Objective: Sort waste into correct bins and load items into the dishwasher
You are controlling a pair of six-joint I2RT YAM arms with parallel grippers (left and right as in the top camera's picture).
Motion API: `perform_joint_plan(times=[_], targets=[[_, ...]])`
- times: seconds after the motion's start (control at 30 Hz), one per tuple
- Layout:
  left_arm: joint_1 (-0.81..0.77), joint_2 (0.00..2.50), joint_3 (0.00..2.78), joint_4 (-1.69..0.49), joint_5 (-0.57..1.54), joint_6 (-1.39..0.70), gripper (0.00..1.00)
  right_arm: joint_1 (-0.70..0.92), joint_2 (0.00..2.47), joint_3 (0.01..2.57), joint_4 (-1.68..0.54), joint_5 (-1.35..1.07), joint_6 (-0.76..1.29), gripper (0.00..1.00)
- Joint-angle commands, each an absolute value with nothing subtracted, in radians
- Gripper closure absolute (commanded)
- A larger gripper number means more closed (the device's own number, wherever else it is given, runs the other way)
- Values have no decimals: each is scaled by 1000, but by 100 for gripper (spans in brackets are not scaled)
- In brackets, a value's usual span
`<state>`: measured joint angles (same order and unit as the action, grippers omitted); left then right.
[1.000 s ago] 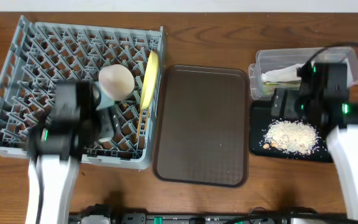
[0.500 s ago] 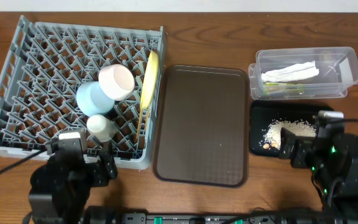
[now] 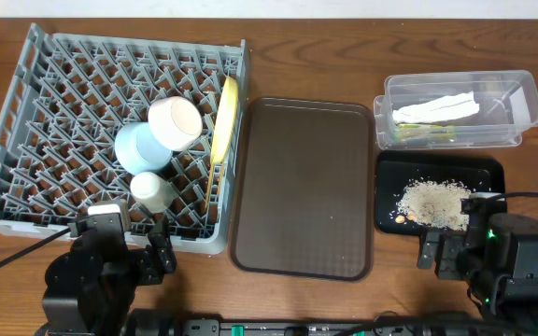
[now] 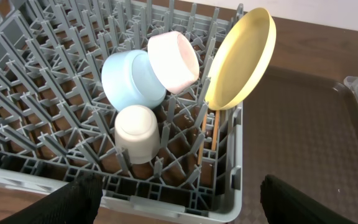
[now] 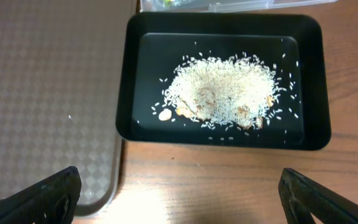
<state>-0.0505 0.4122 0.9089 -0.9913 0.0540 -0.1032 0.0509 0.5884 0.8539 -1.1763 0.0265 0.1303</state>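
Left claw (image 4: 179, 202) and right claw (image 5: 179, 193) gape empty at the counter's front edge. The yellow plate (image 3: 224, 121), leaning at the rack's (image 3: 138, 39) edge, might topple if bumped.

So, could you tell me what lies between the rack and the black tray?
The brown serving tray lies there, as the overhead view shows.

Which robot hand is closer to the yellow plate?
Left. The left gripper hangs at the near edge of the rack holding the yellow plate; the right gripper is by the black tray.
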Motion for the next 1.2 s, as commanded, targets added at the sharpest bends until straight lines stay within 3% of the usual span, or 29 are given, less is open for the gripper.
perform_joint_plan(times=[0.0,0.17,0.37,0.67,0.9,1.0,1.17], targets=[[-54,410,900,-994,63,-90,15,65,570,848,-1179,37,137,1],[-54,410,900,-994,63,-90,15,66,503,844,-1139,41,89,1],[-54,410,900,-994,63,-90,15,66,337,738,-890,36,17,1],[-54,410,900,-994,63,-90,15,66,68,357,-284,-86,17,1],[-54,410,900,-994,63,-90,15,64,6,73,184,-106,17,1],[-54,410,900,-994,63,-90,15,64,5,3,218,-102,1,1],[-54,410,900,-994,63,-90,15,65,5,6,14,-102,-71,1]])
